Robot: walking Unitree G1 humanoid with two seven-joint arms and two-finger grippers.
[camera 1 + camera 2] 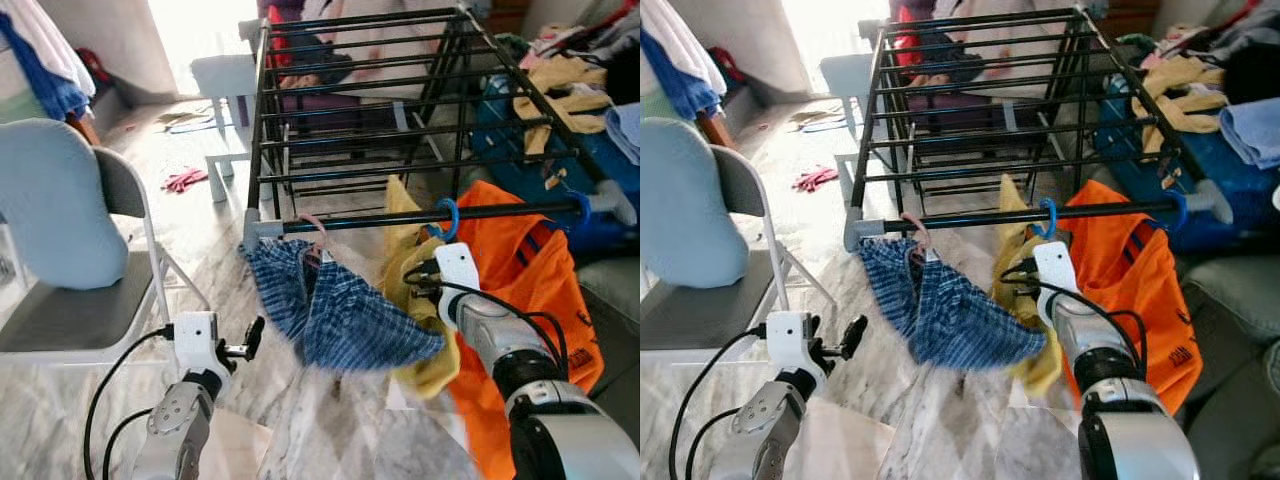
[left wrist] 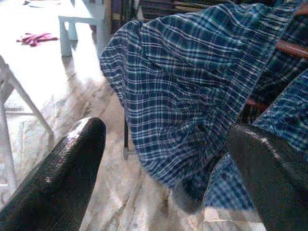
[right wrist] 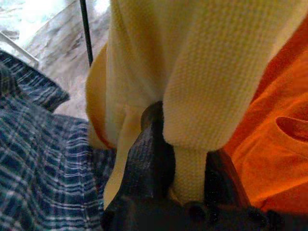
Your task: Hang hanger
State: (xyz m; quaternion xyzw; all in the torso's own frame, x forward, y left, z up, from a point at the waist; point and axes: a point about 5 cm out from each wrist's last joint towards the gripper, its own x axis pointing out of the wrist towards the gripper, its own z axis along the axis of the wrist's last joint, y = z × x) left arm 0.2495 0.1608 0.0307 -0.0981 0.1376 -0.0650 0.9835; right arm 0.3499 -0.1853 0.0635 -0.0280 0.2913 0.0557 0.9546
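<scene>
Gripping a fold of the pale yellow knitted garment [image 3: 192, 86], the right gripper [image 3: 185, 159] has its fingers pinched tight on the cloth, just below the front rail of the black metal drying rack [image 1: 400, 130]. The blue plastic hanger hook [image 1: 447, 215] carrying that yellow piece sits on the rail, right beside the bright orange shirt [image 1: 530, 290] on the same bar. Further along the rail toward the robot's left, the blue-and-white checked cloth [image 1: 330, 310] droops from a pink hanger hook [image 1: 312, 225], so two hangers look already hung. The left gripper [image 1: 245, 345] hovers low over the marble floor [image 1: 220, 250], fingers spread with nothing between them, pointing at the checked cloth from just beside it. To finish this step well, the right arm would probably need to let the hook settle fully over the bar before easing off, releasing gently so the garment does not swing and drag the hook loose; the neighbouring orange shirt crowds it, so a snag is the risk. As for containers, a blue tub-like shape [image 1: 540, 150] to the right of the rack carries heaped clothes, though its form is hard to tell. A grey folding chair [image 1: 70, 310] stands off to the left.
</scene>
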